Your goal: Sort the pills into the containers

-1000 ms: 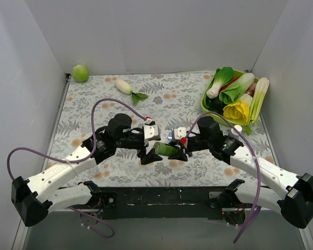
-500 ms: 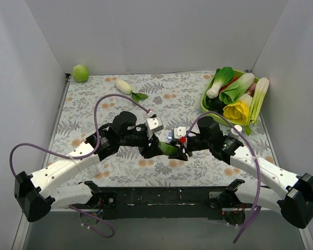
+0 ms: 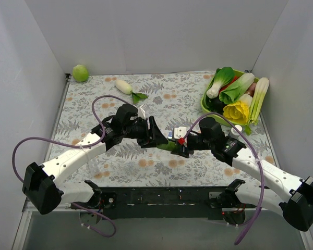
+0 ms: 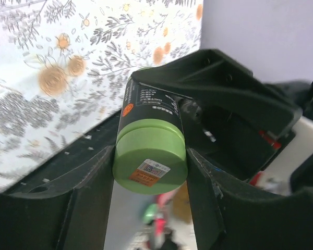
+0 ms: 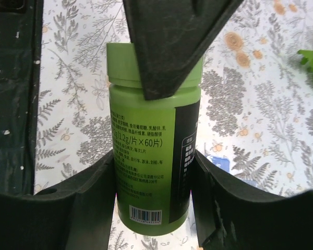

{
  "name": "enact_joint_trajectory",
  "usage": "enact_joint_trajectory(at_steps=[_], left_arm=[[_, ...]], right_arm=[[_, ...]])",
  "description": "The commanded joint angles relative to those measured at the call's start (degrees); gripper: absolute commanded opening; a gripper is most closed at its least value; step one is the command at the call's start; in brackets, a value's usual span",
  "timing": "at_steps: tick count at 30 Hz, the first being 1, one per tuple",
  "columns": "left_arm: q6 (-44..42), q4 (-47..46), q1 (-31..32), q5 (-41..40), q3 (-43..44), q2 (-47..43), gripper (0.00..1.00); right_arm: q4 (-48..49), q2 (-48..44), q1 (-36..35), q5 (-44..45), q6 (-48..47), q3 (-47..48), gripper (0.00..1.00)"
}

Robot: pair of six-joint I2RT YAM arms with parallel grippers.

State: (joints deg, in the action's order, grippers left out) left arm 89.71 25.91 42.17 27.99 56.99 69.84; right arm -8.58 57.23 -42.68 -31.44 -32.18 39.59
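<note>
A green pill bottle [image 3: 168,146] lies tilted between both grippers at the table's middle. My right gripper [image 3: 180,149] is shut on its labelled body [image 5: 152,151], one finger on each side [image 5: 88,203]. My left gripper [image 3: 155,138] is shut on the bottle's light green cap [image 4: 150,156]. One of its fingers [image 5: 169,47] crosses the cap in the right wrist view. Of the blue containers only a small blue patch [image 5: 219,163] shows, on the table behind the bottle. No loose pills are in view.
A green basket [image 3: 205,105] of bok choy and other vegetables stands at the back right, with a small white object [image 3: 238,129] near it. A white radish [image 3: 124,86] and a green round fruit [image 3: 80,73] lie at the back left. Walls close three sides.
My left gripper has turned beside the bottle and closed on its cap. The right gripper has kept hold of the bottle's body.
</note>
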Motion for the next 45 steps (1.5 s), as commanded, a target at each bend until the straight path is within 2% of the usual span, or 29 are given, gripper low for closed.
enact_joint_trajectory(at_steps=[1,6,8,10,11,13,14,16,19,20,22,23,27,31,35,37,38,40,42,43,45], left_arm=[[21.98,-1.4,-2.53,7.26,0.22,-1.73,0.0],[27.62,-1.04,-3.24,5.94,1.01,-1.2,0.0],[26.92,-0.08,-3.76,5.33,1.1,-1.46,0.27],[25.08,0.02,-4.99,5.85,1.1,-2.34,0.39],[24.38,-1.38,-5.43,6.29,0.93,-2.78,0.53],[22.1,-3.14,-7.27,8.57,0.49,-4.53,0.69],[20.95,-4.54,-7.89,9.36,0.4,-5.06,0.85],[16.06,-5.26,-9.73,12.08,0.49,-6.46,0.98],[8.93,-3.86,-12.01,15.06,1.45,-7.18,0.98],[2.03,-0.98,-12.55,15.51,2.24,-7.35,0.98],[-5.39,1.32,-14.21,17.35,2.51,-7.62,0.98],[-12.91,4.12,-14.57,16.93,2.86,-7.7,0.98],[-27.61,5.91,-14.93,14.56,5.84,-8.67,0.98],[-39.41,-1.1,-14.93,13.75,3.15,-13.67,0.98],[-50.49,-18.83,-14.84,21.48,-5.65,-21.76,0.98],[-52.87,-20.29,-14.58,24.74,-6.11,-21.25,0.98],[-53.93,-17.5,-14.4,25.62,-4.36,-20.46,0.98],[-59.09,-13.98,-11.17,25.02,-2.86,-18.61,0.98],[-63.59,-8.61,-7.04,20.38,-1.36,-17.99,0.98],[-65.52,-6.86,-2.75,15.04,-0.92,-17.55,0.98],[-70.28,-2.89,0.44,11.05,-0.04,-15.71,0.98]], right_arm=[[8.05,-1.68,-0.13,4.19,-1.92,1.37,0.01],[9.53,-2.12,-0.3,4.02,-2.36,0.84,0.01],[9.46,-2.39,-0.48,3.84,-2.36,0.66,0.01],[9.46,-2.56,-0.48,3.58,-2.36,0.49,0.01],[9.46,-2.74,-0.48,3.49,-2.27,0.4,0.01],[9.46,-2.92,-0.48,3.23,-1.92,0.05,0.01],[9.46,-3.26,-0.48,2.88,-1.83,-0.04,0.01],[9.46,-3.27,-0.48,2.44,-1.13,-0.13,0.01],[9.46,-3.53,-0.39,1.65,-0.6,-0.22,0.01],[9.37,-3.62,-0.48,0.6,-0.51,-0.22,0.01],[8.93,-3.62,-0.48,-1.16,-0.42,-0.13,0.01],[8.67,-3.71,-0.48,-2.91,0.01,-0.22,0.01],[8.67,-3.71,-0.48,-6.35,0.89,-0.31,0.01],[8.67,-3.44,-0.48,-7.76,0.98,-0.39,0.01],[8.67,-3.27,-0.48,-7.93,0.89,-0.48,0.01],[8.67,-3.01,-0.48,-7.93,1.07,-0.31,0.01],[8.67,-2.92,-0.48,-7.93,1.25,-0.22,0.01],[8.67,-2.74,-0.48,-7.93,1.6,-0.13,0.01],[8.67,-2.57,-0.48,-8.02,1.95,-0.13,0.01],[8.67,-2.39,-0.39,-8.02,2.12,-0.04,0.01],[8.67,-2.21,-0.3,-8.02,2.56,0.04,0.01]])
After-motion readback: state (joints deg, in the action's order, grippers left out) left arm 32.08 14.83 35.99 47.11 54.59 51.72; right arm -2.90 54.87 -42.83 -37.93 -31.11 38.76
